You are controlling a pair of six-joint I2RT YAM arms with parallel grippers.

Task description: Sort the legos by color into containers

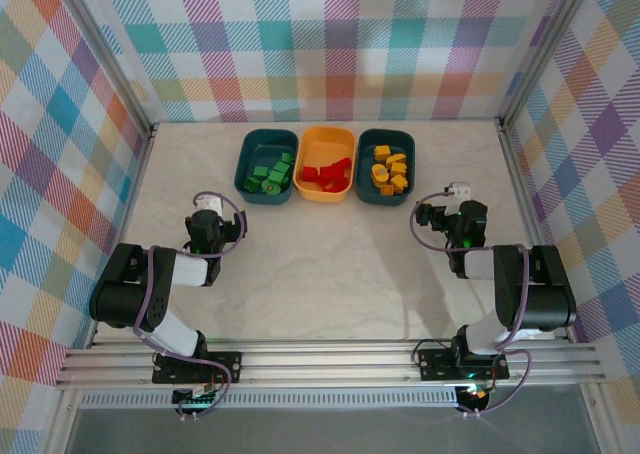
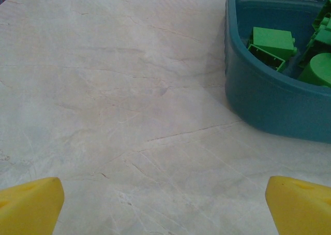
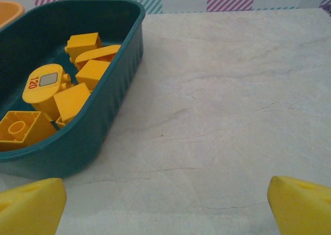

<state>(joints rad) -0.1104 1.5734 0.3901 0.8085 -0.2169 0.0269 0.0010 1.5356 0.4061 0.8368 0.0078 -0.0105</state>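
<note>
Marbled tabletop (image 1: 330, 264) bears three rounded plastic tubs (image 1: 326, 198); left fingers (image 2: 31, 206) and right fingers (image 3: 300, 204) spread.

Your left wrist view chops the teal tub (image 2: 269, 105) and its green legos (image 2: 271, 41) off at the right edge.

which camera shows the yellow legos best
The right wrist view: the yellow legos lie close up in the teal tub, studs and a printed label readable. The top external view shows them small, in the rightmost tub.
</note>
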